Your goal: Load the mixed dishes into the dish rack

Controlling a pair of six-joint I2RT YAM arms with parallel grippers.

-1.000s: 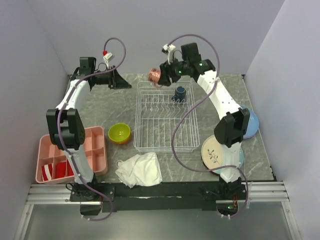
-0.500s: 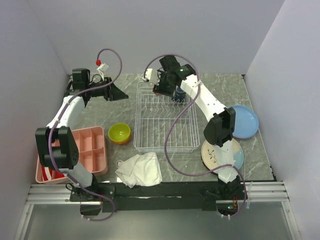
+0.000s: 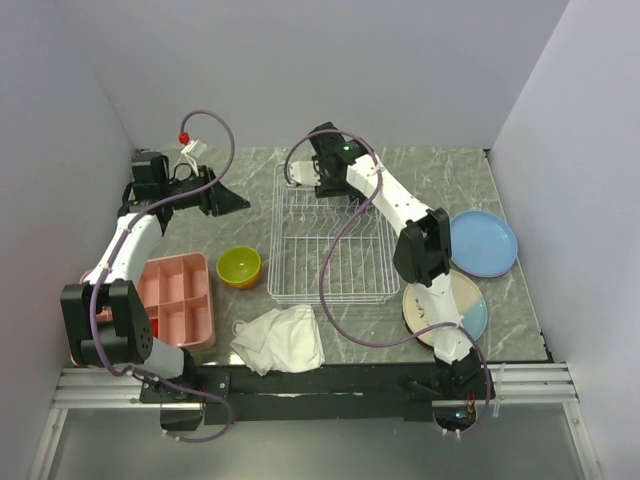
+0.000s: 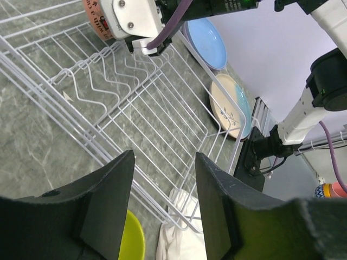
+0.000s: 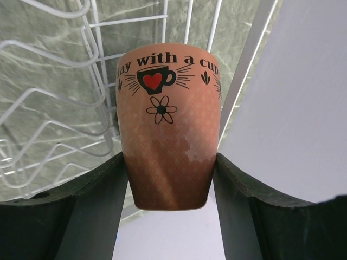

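My right gripper (image 3: 318,178) is shut on the small pink mug (image 5: 168,124), printed with a heart cup and a flower. It holds the mug over the middle of the far side of the white wire dish rack (image 3: 330,285); the mug also shows in the left wrist view (image 4: 97,19). My left gripper (image 3: 236,203) is open and empty, left of the rack and beyond the lime-green bowl (image 3: 240,265). The cream-and-blue plate (image 3: 447,308) and light-blue plate (image 3: 484,242) lie right of the rack. The dark-blue mug is hidden behind my right arm.
The pink divided tray (image 3: 185,300) sits at the near left. The white cloth (image 3: 282,338) lies crumpled at the rack's near-left corner. An orange edge shows under the lime-green bowl. Walls close the table at the back and both sides.
My right arm has moved down with the pink mug, from above the rack's far rim to the middle of its far side. My left arm has drawn back to the left.
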